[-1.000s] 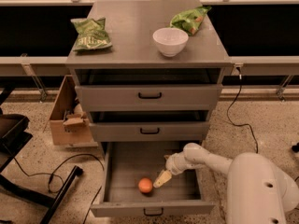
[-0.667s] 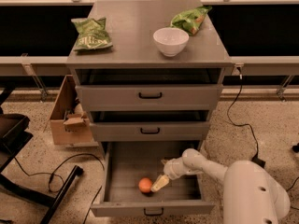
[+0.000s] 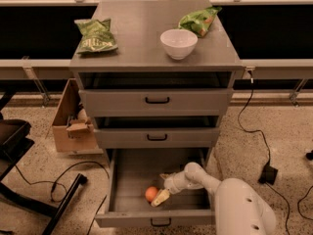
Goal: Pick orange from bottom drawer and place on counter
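— What could go wrong from here?
— The gripper (image 3: 161, 198) sits low in the bottom drawer (image 3: 130, 176), its tip just right of the orange (image 3: 151, 194). It is spread wide. A sideways nudge could roll the fruit off toward the left wall.
— And the pose?
— The arm (image 3: 196, 176) reaches in over the drawer's right side, wrist angled down-left, elbow bent. The worktop (image 3: 139, 26) is well above.

White rounded arm (image 3: 235, 205), cream gripper (image 3: 160, 198) in btm drawer (image 3: 128, 179)
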`<state>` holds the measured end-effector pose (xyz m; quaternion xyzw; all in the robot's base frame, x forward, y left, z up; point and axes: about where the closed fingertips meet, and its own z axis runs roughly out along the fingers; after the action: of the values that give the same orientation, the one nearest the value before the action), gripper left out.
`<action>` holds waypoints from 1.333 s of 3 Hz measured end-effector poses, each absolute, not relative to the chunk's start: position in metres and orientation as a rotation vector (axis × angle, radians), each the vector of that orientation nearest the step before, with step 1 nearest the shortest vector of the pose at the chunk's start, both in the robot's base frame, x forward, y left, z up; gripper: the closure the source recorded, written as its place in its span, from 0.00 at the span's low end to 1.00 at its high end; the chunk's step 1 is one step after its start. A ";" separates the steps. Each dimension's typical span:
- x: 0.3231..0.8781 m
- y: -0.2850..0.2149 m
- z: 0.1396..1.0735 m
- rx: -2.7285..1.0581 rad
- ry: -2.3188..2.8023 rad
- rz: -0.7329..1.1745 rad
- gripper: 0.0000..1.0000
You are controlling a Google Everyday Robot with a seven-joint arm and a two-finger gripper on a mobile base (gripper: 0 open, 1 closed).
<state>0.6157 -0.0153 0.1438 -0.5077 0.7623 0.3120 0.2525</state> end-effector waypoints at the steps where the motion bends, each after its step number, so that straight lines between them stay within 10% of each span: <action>1: 0.611 0.002 0.130 -1.413 2.047 0.902 0.03; 4: 0.599 0.022 0.117 -1.514 2.052 0.950 0.80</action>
<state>0.5988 0.0224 0.1175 -0.5442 0.7374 0.3413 0.2088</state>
